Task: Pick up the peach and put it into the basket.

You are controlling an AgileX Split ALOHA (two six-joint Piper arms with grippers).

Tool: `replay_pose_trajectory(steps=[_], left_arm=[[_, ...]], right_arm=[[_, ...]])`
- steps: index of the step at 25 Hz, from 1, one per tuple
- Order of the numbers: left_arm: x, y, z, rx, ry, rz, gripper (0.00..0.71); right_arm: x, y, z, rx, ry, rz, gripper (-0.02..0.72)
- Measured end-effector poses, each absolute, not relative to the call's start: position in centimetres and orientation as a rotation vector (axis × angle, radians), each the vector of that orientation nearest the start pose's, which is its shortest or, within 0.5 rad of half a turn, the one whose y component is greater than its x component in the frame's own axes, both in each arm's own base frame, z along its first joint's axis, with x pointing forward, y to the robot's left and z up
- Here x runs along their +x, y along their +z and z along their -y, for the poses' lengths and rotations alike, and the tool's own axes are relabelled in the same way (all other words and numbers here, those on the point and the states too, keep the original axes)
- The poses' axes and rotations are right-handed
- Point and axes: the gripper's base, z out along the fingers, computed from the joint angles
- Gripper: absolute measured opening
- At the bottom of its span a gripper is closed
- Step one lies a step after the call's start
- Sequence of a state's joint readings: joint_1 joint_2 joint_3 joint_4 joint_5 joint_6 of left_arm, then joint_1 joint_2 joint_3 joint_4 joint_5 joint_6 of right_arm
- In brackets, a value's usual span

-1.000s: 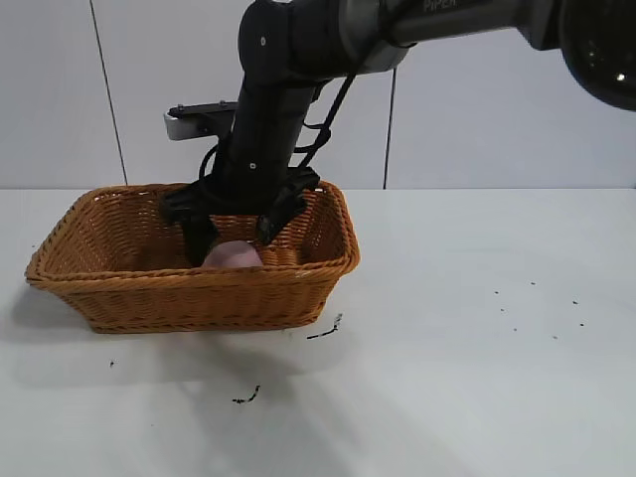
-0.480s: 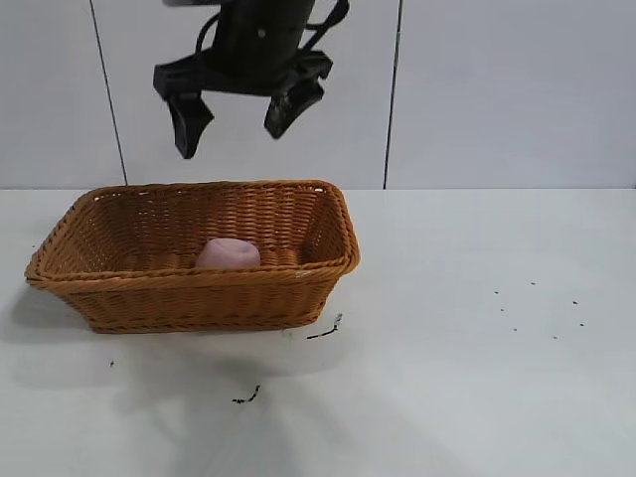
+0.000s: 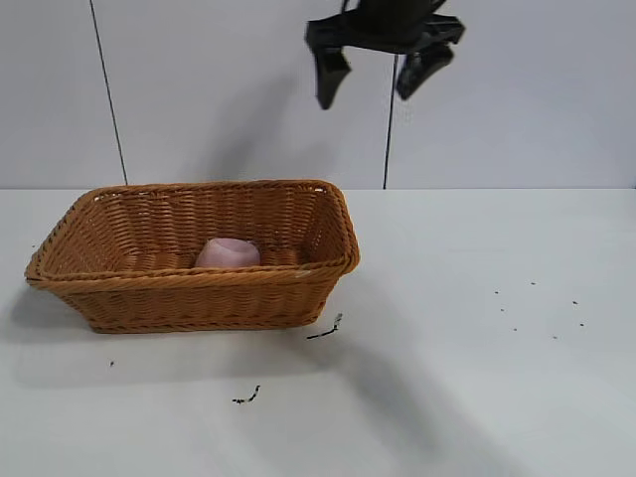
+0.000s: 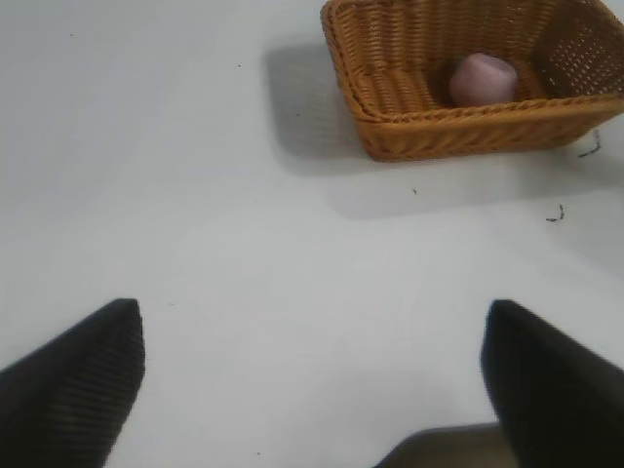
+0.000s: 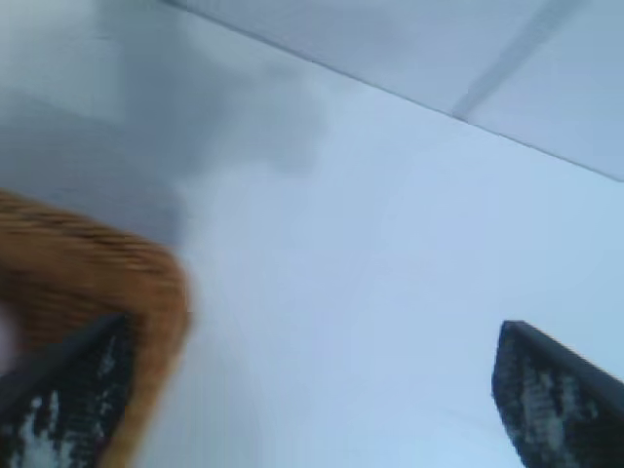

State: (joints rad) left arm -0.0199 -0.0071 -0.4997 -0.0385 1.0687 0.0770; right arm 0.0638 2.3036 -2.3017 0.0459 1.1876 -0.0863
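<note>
Currently we find the small matte pink peach (image 3: 228, 252) resting inside the orange-brown woven wicker basket (image 3: 199, 295); it looks light and soft, best held gently across its rounded sides. Right gripper (image 3: 380, 77) hangs spread and empty at one o'clock above; left gripper (image 4: 312, 375) likewise spread.

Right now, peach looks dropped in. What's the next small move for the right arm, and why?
Probably just retract toward its parked pose. The peach already lies inside the basket, and the right gripper hangs high above the table with its jaws open and empty, so nothing is left to grasp.
</note>
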Motion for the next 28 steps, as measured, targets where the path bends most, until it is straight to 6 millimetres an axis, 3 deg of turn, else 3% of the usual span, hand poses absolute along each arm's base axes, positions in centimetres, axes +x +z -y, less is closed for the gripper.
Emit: replay_pose_trajectory(steps=[4, 10, 16, 19, 23, 28], left_arm=[[-0.6, 27.7, 0.3, 0.101, -0.01, -2.042, 0.692], [-0.6, 27.7, 0.3, 0.101, -0.01, -2.042, 0.692], [-0.6, 27.7, 0.3, 0.101, -0.01, -2.042, 0.692], [-0.6, 27.7, 0.3, 0.101, -0.01, -2.042, 0.692], [-0.6, 27.7, 0.3, 0.101, -0.01, -2.042, 0.692], [-0.6, 27.7, 0.3, 0.101, -0.01, -2.042, 0.692]], right_arm=[[50.3, 27.2, -1.4, -0.13, 0.062, -2.686, 0.689], [49.6, 29.1, -1.3, -0.121, 0.064, -2.653, 0.689], [45.9, 32.4, -1.3, -0.112, 0.068, -2.653, 0.689], [41.9, 34.0, -1.2, -0.11, 0.071, -2.683, 0.689], [34.8, 35.0, -1.1, -0.11, 0.074, -2.737, 0.689], [24.8, 33.6, -0.9, -0.111, 0.073, -2.805, 0.689]])
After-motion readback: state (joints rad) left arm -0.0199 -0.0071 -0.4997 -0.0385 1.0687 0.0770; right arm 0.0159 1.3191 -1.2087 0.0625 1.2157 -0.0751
